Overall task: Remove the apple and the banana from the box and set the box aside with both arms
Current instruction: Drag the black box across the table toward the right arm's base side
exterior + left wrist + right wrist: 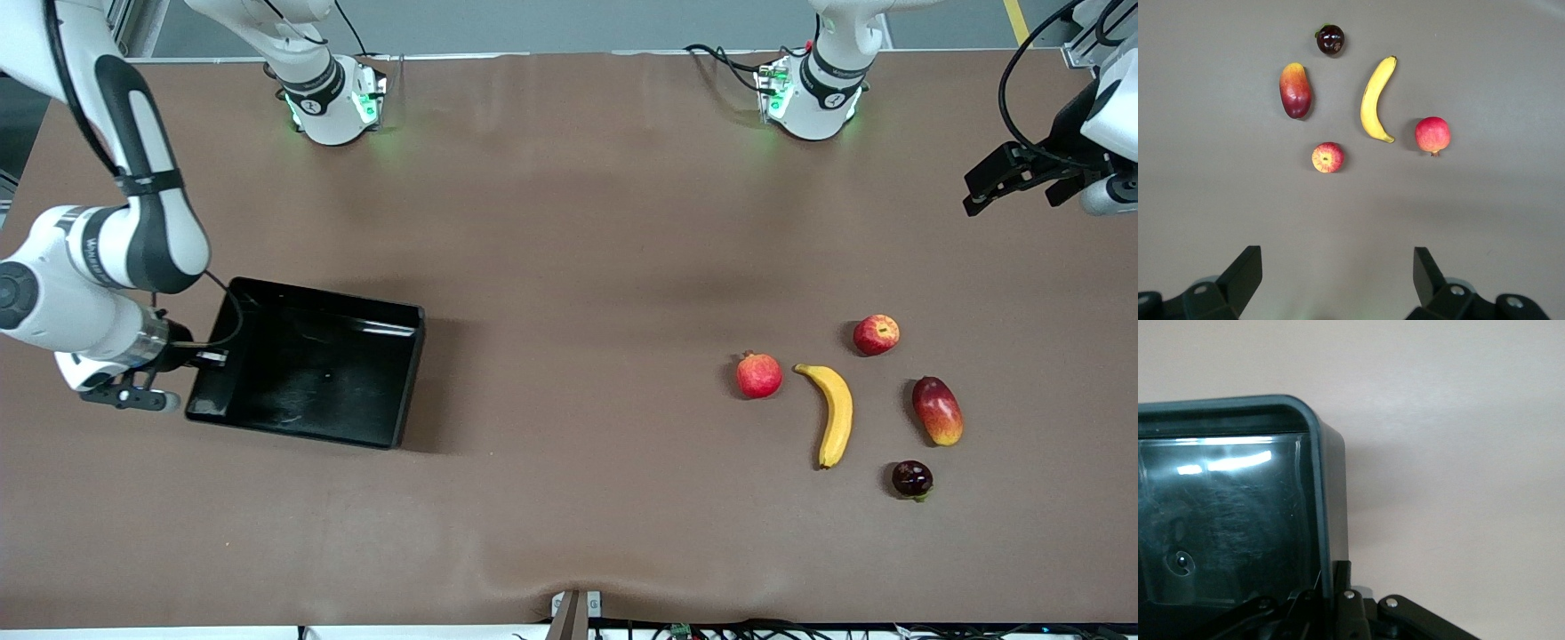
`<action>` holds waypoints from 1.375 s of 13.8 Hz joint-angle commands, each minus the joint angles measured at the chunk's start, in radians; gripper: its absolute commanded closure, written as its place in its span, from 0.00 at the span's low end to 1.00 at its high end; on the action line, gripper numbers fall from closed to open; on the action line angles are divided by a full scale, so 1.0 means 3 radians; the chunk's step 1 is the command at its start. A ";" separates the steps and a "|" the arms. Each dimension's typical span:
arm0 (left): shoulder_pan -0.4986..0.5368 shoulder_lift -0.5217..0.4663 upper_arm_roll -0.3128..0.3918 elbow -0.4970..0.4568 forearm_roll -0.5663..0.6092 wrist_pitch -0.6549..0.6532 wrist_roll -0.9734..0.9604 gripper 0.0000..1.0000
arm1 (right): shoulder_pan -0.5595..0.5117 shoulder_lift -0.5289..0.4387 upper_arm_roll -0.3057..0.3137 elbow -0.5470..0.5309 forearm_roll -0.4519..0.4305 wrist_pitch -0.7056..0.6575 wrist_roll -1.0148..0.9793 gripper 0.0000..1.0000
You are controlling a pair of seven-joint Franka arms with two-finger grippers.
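Note:
The black box (407,378) sits toward the right arm's end of the table and is empty. My right gripper (203,357) is shut on its end wall (1329,487), one finger inside and one outside. The yellow banana (836,413) lies toward the left arm's end, with the red apple (877,334) just beside it and farther from the front camera. My left gripper (1018,187) is open and empty, up in the air, well away from the fruits. The left wrist view shows the banana (1373,100) and the apple (1327,157) far past the open gripper (1336,273).
A red pomegranate (758,374), a red-yellow mango (937,410) and a small dark fruit (912,478) lie around the banana. The brown table (569,267) stretches bare between the box and the fruits. The two arm bases stand along the table's edge farthest from the front camera.

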 commanded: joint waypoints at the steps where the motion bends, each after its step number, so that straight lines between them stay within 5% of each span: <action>1: 0.0014 -0.0010 -0.0015 0.0003 -0.0018 0.0042 -0.0007 0.00 | -0.0242 0.0041 0.0068 -0.0007 0.0090 0.0082 -0.0282 1.00; 11: -0.0017 0.0026 -0.0035 0.0003 -0.0013 0.0088 -0.0002 0.00 | -0.0672 0.0456 0.0068 0.0182 0.0090 0.0404 -0.0927 1.00; 12: -0.0017 0.0031 -0.0035 0.0013 -0.0028 0.0088 0.0003 0.00 | -0.0672 0.0456 0.0068 0.0182 0.0090 0.0399 -0.0932 0.78; 13: -0.0017 0.0036 -0.0035 0.0013 -0.0033 0.0088 0.0003 0.00 | -0.0672 0.0456 0.0063 0.0182 0.0085 0.0399 -0.0937 0.23; 14: -0.0017 0.0031 -0.0035 0.0013 -0.0034 0.0088 0.0003 0.00 | -0.0672 0.0456 0.0063 0.0177 0.0090 0.0404 -0.0932 0.00; 19: -0.0017 0.0046 -0.0035 0.0023 -0.0034 0.0103 0.0008 0.00 | -0.0662 0.0451 0.0063 0.0182 0.0085 0.0394 -0.0932 0.00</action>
